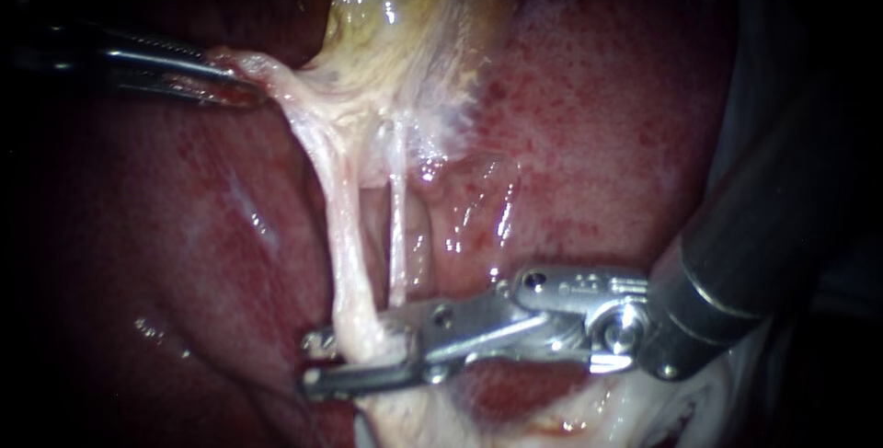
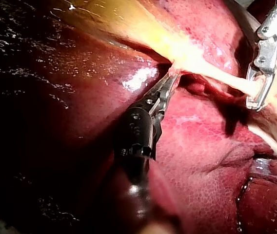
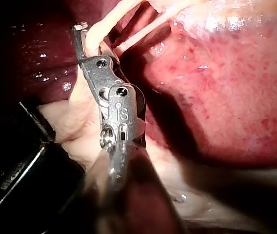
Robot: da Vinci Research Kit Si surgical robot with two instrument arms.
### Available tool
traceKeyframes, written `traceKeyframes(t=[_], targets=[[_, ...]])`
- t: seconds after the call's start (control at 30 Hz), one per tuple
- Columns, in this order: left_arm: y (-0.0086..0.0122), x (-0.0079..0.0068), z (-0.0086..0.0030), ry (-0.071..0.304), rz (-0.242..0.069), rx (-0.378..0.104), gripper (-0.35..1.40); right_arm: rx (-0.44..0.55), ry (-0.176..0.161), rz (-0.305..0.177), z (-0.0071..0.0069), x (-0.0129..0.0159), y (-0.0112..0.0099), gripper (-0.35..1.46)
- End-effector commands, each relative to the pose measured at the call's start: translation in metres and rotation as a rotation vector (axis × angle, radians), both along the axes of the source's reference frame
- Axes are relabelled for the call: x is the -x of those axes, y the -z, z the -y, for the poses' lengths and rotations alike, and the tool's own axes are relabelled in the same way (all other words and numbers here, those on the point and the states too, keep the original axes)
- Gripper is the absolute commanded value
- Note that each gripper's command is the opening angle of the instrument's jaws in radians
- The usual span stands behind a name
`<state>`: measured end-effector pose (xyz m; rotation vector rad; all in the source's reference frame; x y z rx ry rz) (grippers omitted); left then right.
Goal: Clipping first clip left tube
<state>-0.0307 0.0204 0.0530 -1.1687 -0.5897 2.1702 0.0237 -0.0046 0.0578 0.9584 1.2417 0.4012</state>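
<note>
One thinner tube [image 1: 397, 227] flanks the left tube [image 1: 342, 246] inside the right tool [image 1: 313, 361].

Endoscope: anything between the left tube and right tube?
Bare gap: no clip, no instrument. Only pink tissue behind shows between the thick left tube and thin right tube. Endoscope view shows it.
</note>
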Motion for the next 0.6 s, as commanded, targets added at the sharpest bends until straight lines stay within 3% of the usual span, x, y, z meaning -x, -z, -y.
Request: traceKeyframes(t=[0.03, 0.6], targets=[[0.0, 0.0, 0.0, 0.0, 0.0, 0.0, -0.35, -0.02, 0.003, 0.007, 0.0, 0.0, 0.0, -0.35], [0.0, 0.0, 0.0, 0.0, 0.0, 0.0, -0.35, -0.046, 0.018, 0.011, 0.0001, 0.0003, -0.0003, -0.35]])
